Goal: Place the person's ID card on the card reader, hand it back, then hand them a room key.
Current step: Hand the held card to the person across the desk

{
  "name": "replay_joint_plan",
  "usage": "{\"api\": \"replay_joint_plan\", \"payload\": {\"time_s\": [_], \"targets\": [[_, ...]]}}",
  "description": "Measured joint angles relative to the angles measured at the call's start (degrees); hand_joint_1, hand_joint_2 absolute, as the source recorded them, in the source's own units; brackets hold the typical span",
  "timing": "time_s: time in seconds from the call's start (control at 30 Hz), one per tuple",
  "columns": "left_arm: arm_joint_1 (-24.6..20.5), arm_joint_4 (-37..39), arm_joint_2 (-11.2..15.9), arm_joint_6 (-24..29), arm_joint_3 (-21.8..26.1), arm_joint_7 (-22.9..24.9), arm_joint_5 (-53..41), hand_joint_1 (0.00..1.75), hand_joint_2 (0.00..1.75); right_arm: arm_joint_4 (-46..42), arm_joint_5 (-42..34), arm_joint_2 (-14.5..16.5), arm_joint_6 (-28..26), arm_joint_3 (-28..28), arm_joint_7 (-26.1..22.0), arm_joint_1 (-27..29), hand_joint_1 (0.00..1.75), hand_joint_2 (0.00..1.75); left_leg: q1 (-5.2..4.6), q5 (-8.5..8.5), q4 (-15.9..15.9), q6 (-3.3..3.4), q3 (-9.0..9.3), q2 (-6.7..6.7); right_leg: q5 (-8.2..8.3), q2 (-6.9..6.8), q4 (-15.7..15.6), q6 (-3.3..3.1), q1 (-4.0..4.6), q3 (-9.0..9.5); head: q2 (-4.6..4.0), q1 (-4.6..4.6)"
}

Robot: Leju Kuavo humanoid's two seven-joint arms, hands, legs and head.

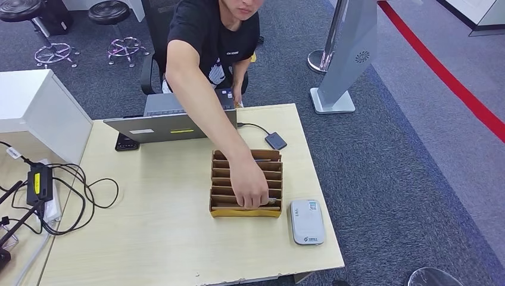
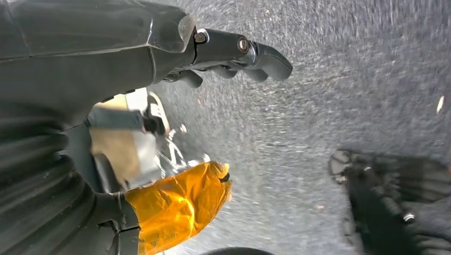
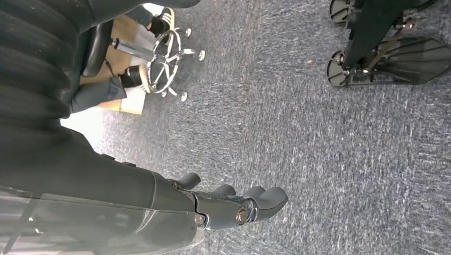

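Cardboard slotted rack (image 1: 221, 210) sits mid-table, right of centre; the person's hand (image 1: 250, 187) is reaching into its nearest slots, fingers over something thin and card-like at the front edge. I cannot tell whether that is a room key, the ID card, or neither; the hand covers most of it.

Grey card reader (image 1: 306, 221) lies flat just beside the rack, at 3 o'clock from its front corner. Its top face bears no card. A small dark pad (image 1: 275, 140) on a cable lies at 12 o'clock from the reader, past the rack, near the laptop (image 1: 172, 124).

Both my arms hang beside the body, wrist cameras looking at carpet. Left hand (image 2: 234, 53): fingers open and extended, nothing in them. Right hand (image 3: 239, 204): same, open and holding nothing.

Step in hand, as a judgement: no card is with the robot or on the reader. That fits a moment with the ID yet to be offered, and equally one with the rack being tended after the handovers. I would hold both arms down until the person's arm leaves the table, then judge from what is offered.
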Motion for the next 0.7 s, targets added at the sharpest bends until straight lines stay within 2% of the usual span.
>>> {"api": "replay_joint_plan", "payload": {"time_s": [0.07,0.2,0.27,0.33,0.43,0.5,0.57,0.7], "targets": [[0.2,0.0,0.6,-0.8,-0.5,-0.1,1.2,0.00,1.75,0.0,0.0,0.0,0.2,0.0,0.2,0.0,0.00,1.75,0.00,0.00,0.0,0.00,0.02,0.00,0.00,0.00,0.0,0.00,0.00,0.00,0.00,-0.02],[0.2,0.0,0.6,7.2,0.3,0.4,4.6,0.00,1.75,0.0,-0.4,0.0,0.0,0.0,0.9,0.0,0.00,1.75,0.00,0.00,0.0,0.00,0.03,-0.01,-0.01,0.00,0.0,0.00,0.00,0.00,0.00,-0.02],[0.1,0.0,0.3,9.4,0.6,1.9,4.5,0.00,1.75,0.0,-0.4,0.0,0.0,0.0,1.0,0.0,0.00,1.75,0.00,0.00,0.0,0.00,0.02,0.00,0.00,0.00,0.0,0.00,0.00,0.00,0.00,-0.01],[0.0,0.0,0.3,6.5,0.6,4.2,3.5,0.00,1.75,0.0,0.2,0.0,0.2,0.0,1.0,0.0,0.00,1.75,-0.01,0.00,0.0,0.00,0.02,0.00,0.00,0.00,0.0,0.00,-0.01,0.01,0.00,-0.01],[0.2,0.0,0.8,-4.0,0.3,6.5,1.2,0.00,1.75,0.0,1.9,0.0,0.9,0.2,0.7,-0.2,0.00,1.75,-0.01,0.00,0.0,0.00,0.01,0.01,0.00,0.01,0.0,0.00,-0.01,0.03,0.00,0.00],[0.4,0.0,1.4,-8.3,-0.3,6.6,0.3,0.00,1.75,0.0,2.7,0.0,1.2,0.5,0.7,-0.4,0.00,1.75,-0.01,0.00,0.0,0.00,0.02,0.01,0.00,0.02,0.0,0.00,-0.01,0.03,0.00,0.01],[0.4,0.0,1.7,-5.9,-0.6,6.3,0.6,0.00,1.75,0.0,2.7,0.0,1.3,0.7,0.8,-0.7,0.00,1.75,-0.01,0.00,0.0,0.00,0.04,0.00,-0.01,0.01,0.0,0.00,-0.01,0.02,0.00,0.01],[0.3,0.0,1.5,5.0,-0.6,5.5,1.3,0.00,1.75,0.0,2.2,0.0,0.9,0.7,1.2,-0.6,0.00,1.75,-0.01,-0.01,0.0,0.00,0.05,0.00,-0.01,0.01,0.0,0.00,0.00,0.02,0.00,-0.01]]}}
